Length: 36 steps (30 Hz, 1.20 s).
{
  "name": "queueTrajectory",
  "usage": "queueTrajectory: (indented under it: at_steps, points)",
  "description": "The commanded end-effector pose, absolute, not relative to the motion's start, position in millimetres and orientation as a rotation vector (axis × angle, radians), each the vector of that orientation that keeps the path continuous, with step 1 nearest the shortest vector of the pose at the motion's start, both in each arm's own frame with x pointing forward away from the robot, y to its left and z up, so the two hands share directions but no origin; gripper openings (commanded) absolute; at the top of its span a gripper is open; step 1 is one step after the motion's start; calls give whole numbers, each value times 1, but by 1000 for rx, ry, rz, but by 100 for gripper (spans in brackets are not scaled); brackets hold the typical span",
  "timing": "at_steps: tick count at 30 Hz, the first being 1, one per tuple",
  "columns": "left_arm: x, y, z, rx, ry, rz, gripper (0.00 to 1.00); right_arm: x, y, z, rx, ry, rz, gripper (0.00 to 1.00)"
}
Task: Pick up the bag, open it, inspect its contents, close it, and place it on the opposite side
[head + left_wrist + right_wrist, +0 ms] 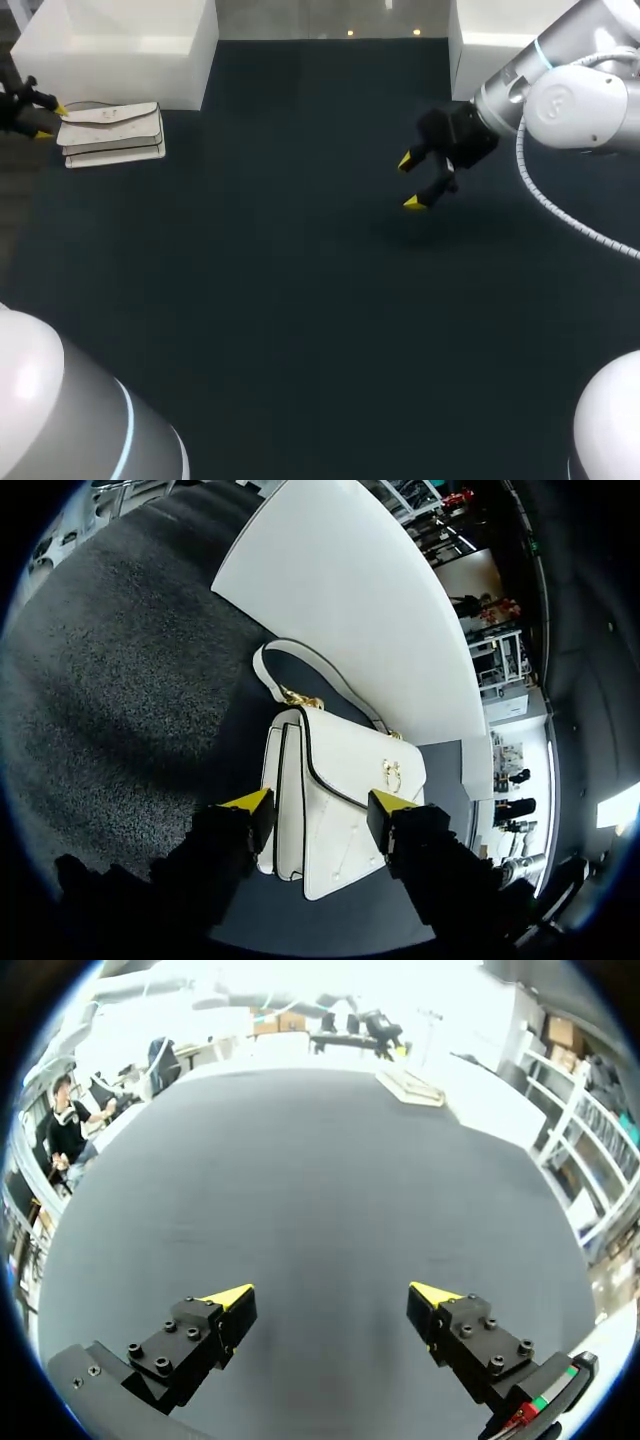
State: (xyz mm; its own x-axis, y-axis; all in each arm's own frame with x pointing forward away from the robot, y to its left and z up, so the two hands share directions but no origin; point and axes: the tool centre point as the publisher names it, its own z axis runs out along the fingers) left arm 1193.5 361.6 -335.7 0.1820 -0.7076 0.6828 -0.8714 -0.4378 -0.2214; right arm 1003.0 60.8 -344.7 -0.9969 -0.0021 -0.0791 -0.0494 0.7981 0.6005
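Bag (110, 133) white, lying flat at the far left of the bench (280, 300), just beside the left box (120, 40). Flap down over the front and gold clasp (390, 772) on it, so the bag is closed and its contents are hidden. Handle (300, 665) arches at the end away from the left pincer (52, 121). That pincer is released, tips spread, with the bag's near end lying between them in the wrist view; no clamp seen. Right pincer (410, 182) released too, tips wide apart, holding nothing, over bare bench right of centre, well apart from the bag. Right box (490, 40) white, at the far edge; what either box holds cannot be told.
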Motion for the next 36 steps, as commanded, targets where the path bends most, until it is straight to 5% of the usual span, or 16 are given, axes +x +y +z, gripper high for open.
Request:
queueTrajectory:
  at_steps: [1, 13, 17, 21, 36]
  points:
    - [1210, 364, -346, 2065, -1537, 928, 53, 1004, 61, -345, -43, 2910, 975, 100]
    - [1215, 359, -353, 2072, -1487, 949, 42, 1004, 61, -345, -43, 2910, 975, 100]
    - [1214, 357, -355, 2070, -1479, 948, 27, 1004, 61, -345, -43, 2910, 975, 100]
    - [1215, 354, -356, 2068, -1481, 939, 0, 1004, 61, -345, -43, 2910, 975, 100]
    - [1199, 332, -354, 1982, -1539, 916, 0, 1004, 61, -345, -43, 2910, 975, 100]
